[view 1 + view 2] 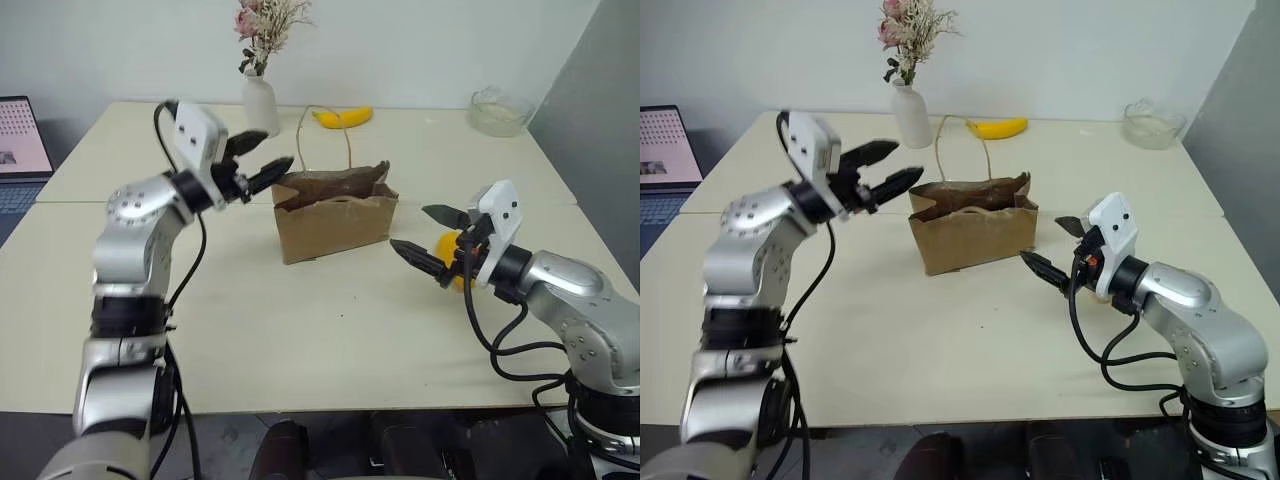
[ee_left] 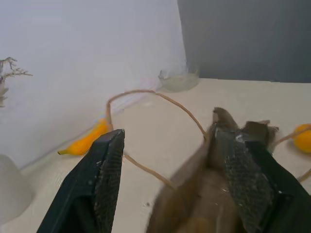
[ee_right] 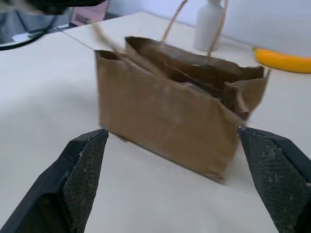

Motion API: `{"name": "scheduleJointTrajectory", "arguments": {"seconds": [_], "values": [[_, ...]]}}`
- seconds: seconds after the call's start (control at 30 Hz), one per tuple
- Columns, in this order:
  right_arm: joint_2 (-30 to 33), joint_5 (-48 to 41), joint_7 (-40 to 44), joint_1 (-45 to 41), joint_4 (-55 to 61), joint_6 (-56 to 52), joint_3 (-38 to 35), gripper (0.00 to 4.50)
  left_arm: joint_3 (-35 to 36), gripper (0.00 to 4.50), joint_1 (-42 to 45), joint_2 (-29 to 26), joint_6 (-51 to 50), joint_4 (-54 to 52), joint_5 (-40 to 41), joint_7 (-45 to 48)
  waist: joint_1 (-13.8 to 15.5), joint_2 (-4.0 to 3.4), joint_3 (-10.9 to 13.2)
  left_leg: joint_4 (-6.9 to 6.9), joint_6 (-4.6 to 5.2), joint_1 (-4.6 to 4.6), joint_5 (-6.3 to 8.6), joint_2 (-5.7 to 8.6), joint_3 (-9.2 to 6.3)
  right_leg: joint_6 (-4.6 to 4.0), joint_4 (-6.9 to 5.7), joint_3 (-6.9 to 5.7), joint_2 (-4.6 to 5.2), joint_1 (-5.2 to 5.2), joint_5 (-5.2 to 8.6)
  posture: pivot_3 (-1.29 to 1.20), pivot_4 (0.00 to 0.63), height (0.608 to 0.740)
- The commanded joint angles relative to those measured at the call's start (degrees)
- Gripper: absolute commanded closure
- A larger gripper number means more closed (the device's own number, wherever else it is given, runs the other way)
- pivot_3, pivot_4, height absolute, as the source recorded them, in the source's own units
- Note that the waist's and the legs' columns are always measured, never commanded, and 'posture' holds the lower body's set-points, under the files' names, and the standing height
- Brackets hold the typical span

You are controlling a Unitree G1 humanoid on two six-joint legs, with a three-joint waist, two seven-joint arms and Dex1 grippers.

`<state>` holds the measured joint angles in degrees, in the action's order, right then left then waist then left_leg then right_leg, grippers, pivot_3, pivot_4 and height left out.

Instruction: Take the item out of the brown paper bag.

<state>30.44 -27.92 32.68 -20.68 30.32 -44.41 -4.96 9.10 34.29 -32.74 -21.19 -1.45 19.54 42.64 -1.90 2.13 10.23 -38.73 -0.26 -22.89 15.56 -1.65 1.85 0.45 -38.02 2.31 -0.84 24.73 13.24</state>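
While the brown paper bag (image 1: 335, 215) stands upright mid-table, these points are noted:

Bag: creased kraft, mouth open and crumpled, one thin cord handle (image 1: 325, 135) looped up behind it, the other folded down at the front. It is judged light and soft-walled, likely to slide or tip if nudged.

Item: a small yellow-orange oval lump (image 1: 450, 257) is seen on the table to the right of the bag, outside it, partly hidden behind the right gripper's fingers. In the left wrist view an orange edge (image 2: 303, 138) is seen beyond the bag.

Left gripper (image 1: 262, 162): raised at the bag's upper left corner, jaws apart, nothing held between them; whether a fingertip touches the paper rim cannot be told.

Right gripper (image 1: 428, 240): near the bag's right side, pointed toward it, jaws spread wide and empty; the item lies just behind them, contact not determinable.

Handling: the item is judged smooth, rounded and firm, light, liable to roll or slip from hard pads. A hold across its short middle is advised, with moderate squeeze.

Other things: banana (image 1: 343, 117), white vase (image 1: 259, 103), glass bowl (image 1: 498, 111), all well apart at the far edge.

Progress: removal is judged effectively done.
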Motion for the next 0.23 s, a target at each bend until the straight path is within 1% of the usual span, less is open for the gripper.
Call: {"name": "scheduleJointTrajectory", "arguments": {"seconds": [0.03,0.13,0.23], "values": [[-0.56,4.66,2.87,1.1,-4.43,12.99,1.94,0.0,5.08,1.36,-10.3,1.13,-3.08,-16.06,-3.55,-11.64,-0.03,0.0,0.0,0.0,0.0,0.03,0.0,0.0,0.02,0.0,-0.01,0.03,0.0,-0.01,0.0,0.0,0.15,0.74],[-2.02,5.9,4.08,2.33,-7.56,18.89,3.13,0.0,5.36,1.36,-21.6,4.12,-1.77,-25.38,-5.43,-16.15,0.11,0.02,-0.01,-0.02,0.0,0.09,0.0,0.01,0.01,-0.02,-0.01,0.01,0.02,-0.09,-0.03,0.0,0.15,0.74],[-3.9,5.9,4.04,3.44,-9.34,21.82,3.28,0.0,4.61,1.36,-28.18,7.71,-2.3,-31.01,-5.46,-19.72,0.35,0.03,-0.02,-0.04,0.0,0.19,0.0,0.03,0.0,-0.03,0.0,-0.02,0.07,-0.26,-0.04,0.0,0.15,0.74]]}}
